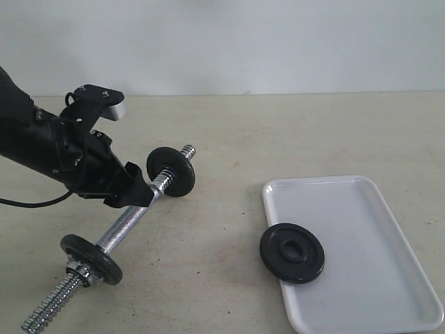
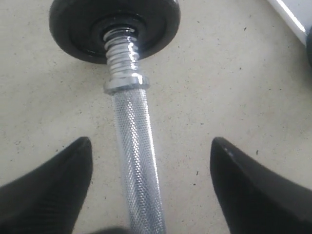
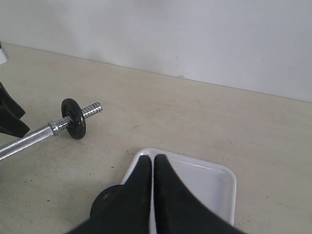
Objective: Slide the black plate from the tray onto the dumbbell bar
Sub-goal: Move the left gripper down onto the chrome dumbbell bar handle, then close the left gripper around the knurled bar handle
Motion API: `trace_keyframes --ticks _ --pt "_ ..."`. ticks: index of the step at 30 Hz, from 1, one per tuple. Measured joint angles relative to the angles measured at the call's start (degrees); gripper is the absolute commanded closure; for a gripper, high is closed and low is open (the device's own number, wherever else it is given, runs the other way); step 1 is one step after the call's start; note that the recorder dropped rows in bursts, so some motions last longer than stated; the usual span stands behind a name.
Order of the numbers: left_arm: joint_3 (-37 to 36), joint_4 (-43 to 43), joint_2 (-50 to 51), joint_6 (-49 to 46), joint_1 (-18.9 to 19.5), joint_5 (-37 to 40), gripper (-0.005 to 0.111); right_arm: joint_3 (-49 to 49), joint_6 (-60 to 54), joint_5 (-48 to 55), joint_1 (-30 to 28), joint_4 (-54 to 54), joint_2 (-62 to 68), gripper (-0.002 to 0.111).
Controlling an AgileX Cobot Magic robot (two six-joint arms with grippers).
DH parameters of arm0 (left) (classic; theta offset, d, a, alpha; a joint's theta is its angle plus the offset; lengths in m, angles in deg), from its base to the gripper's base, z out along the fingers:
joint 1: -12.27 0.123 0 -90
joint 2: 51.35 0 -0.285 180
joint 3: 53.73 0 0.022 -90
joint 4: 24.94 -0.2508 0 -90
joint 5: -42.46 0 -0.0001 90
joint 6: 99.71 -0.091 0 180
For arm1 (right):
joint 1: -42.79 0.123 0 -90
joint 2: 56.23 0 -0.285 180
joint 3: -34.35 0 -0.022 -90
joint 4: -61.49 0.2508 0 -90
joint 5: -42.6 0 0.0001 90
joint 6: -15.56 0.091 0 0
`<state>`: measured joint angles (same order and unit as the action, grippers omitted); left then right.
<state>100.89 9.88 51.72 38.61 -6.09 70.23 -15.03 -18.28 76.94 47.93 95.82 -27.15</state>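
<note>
On the beige surface [image 1: 229, 139], the white tray [image 1: 361, 229] carries the black plate [image 1: 292, 252] flat across its left rim. The dumbbell bar [image 1: 128, 223] lies well apart, straddled untouched by the wide-spread left claw [image 2: 151, 141]. The right claw [image 3: 153, 158], pinched together and empty, partly hides the plate.

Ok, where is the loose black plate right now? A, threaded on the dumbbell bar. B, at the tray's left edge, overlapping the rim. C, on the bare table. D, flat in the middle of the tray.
B: in the exterior view the black plate lies flat over the left rim of the tray, well apart from the dumbbell bar to its left.
</note>
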Motion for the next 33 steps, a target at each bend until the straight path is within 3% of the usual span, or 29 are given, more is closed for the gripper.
trace_keyframes --ticks 15,29,33 --pt "0.00 0.00 8.83 0.63 0.00 -1.21 0.043 0.00 -0.21 0.83 0.00 0.00 0.00 0.109" --pt "0.10 0.76 11.12 0.73 0.00 -5.25 0.043 0.00 -0.52 0.83 0.00 0.00 0.00 0.109" --pt "0.10 2.04 11.12 0.73 0.00 -6.19 0.048 0.00 -0.63 0.83 0.00 0.00 0.00 0.109"
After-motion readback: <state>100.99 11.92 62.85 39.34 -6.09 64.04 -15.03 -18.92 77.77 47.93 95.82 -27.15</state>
